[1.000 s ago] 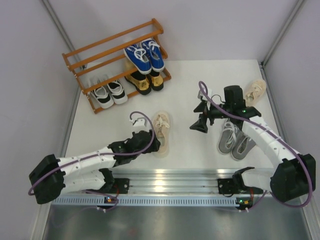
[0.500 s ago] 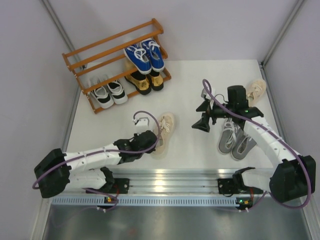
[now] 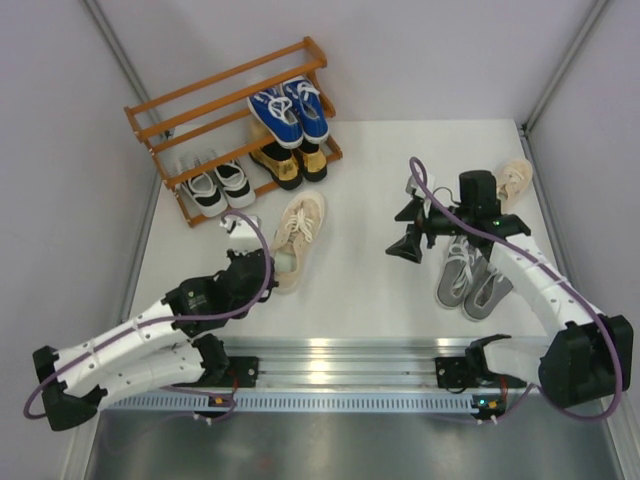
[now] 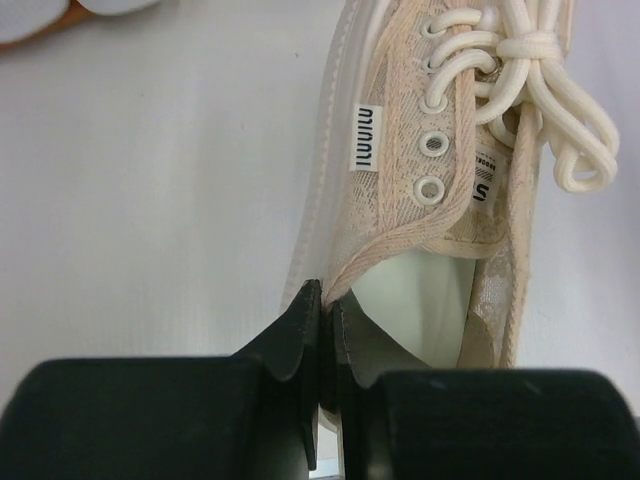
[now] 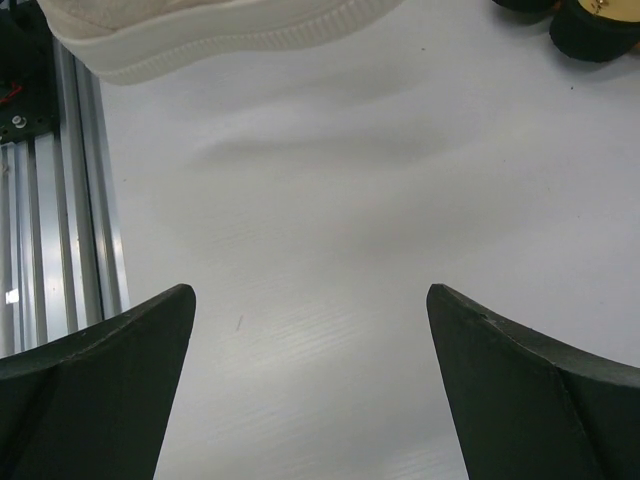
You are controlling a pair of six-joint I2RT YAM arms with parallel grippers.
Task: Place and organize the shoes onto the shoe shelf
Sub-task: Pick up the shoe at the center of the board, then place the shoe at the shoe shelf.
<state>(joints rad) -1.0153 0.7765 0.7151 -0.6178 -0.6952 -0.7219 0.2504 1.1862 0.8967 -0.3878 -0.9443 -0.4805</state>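
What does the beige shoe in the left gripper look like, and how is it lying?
The beige shoe is a low lace-up with a lace-patterned fabric upper, metal eyelets, thick cream laces tied in a bow, a pale insole, a cream rubber sole edge and a small white side tag. It sits sole down, toe pointing away from the arm bases. The left gripper pinches its collar edge near the heel. Whether it rests on the table cannot be told.

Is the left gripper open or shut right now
Shut: the left gripper pinches the beige shoe at its collar edge, fingers pressed together.
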